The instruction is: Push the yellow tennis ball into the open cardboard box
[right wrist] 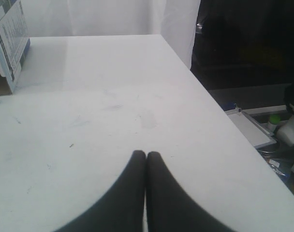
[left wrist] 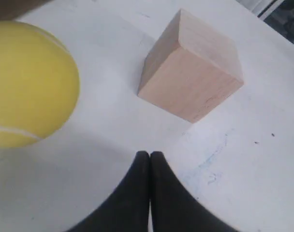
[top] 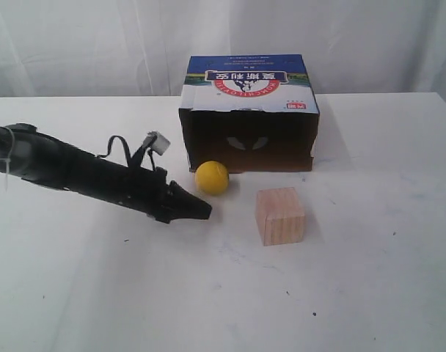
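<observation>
The yellow tennis ball rests on the white table just in front of the open cardboard box, at the left part of its dark opening. The box has a blue-and-white printed top with a red logo. My left gripper is shut and empty, low over the table, its tip just in front of the ball and slightly left of it. In the left wrist view the ball looms large beside the shut gripper. My right gripper is shut over bare table; it does not show in the exterior view.
A light wooden cube stands right of the left gripper's tip and in front of the box; it also shows in the left wrist view as the cube. The table's right edge and a corner of the box appear in the right wrist view.
</observation>
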`<state>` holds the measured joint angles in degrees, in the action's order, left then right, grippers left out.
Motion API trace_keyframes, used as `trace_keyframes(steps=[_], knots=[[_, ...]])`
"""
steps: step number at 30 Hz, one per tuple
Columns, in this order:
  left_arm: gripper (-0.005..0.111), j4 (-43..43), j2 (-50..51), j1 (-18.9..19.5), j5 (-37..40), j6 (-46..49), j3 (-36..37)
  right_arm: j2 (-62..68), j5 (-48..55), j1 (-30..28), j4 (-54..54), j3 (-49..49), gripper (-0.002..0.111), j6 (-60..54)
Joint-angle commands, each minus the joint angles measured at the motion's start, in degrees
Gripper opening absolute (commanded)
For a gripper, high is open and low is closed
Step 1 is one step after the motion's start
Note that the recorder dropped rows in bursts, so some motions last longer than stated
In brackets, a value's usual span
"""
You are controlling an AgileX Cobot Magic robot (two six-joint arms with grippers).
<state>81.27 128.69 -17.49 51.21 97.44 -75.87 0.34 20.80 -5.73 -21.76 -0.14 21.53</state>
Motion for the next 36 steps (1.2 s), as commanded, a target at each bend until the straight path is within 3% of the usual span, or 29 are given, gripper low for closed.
trace_keyframes(steps=[1,4,9,12,19,23,27,31,36], knots=[[0.000,3.01,1.22,-5.90,-15.60,5.84,-0.17,-0.34,-0.73,0.02,-0.20,0.14,0.000,0.16],[0.000,7.09,1.53,-5.14,-18.41,11.88,-0.25,-0.34,-0.73,0.02,-0.20,0.14,0.000,0.16],[0.000,-7.14,0.09,-2.64,-5.08,4.74,2.12,-0.34,-0.73,0.02,-0.20,0.14,0.000,0.16],[0.000,-7.66,-2.71,-1.92,-3.87,4.12,6.17,-0.34,-0.73,0.02,-0.20,0.14,0.000,0.16],[0.000,5.08,-8.32,4.41,-11.49,9.60,9.99,-0.34,-0.73,0.02,-0.20,0.14,0.000,0.16],[0.000,11.71,-8.11,7.73,-10.45,15.47,9.89,-0.34,-0.73,0.02,-0.20,0.14,0.000,0.16],[0.000,11.98,-8.11,7.40,-10.38,17.40,9.89,-0.34,-0.73,0.02,-0.20,0.14,0.000,0.16],[0.000,18.62,-7.98,6.22,-11.93,23.97,9.61,-0.34,-0.73,0.02,-0.20,0.14,0.000,0.16],[0.000,16.58,-6.39,5.35,-7.30,22.48,8.45,-0.34,-0.73,0.02,-0.20,0.14,0.000,0.16]])
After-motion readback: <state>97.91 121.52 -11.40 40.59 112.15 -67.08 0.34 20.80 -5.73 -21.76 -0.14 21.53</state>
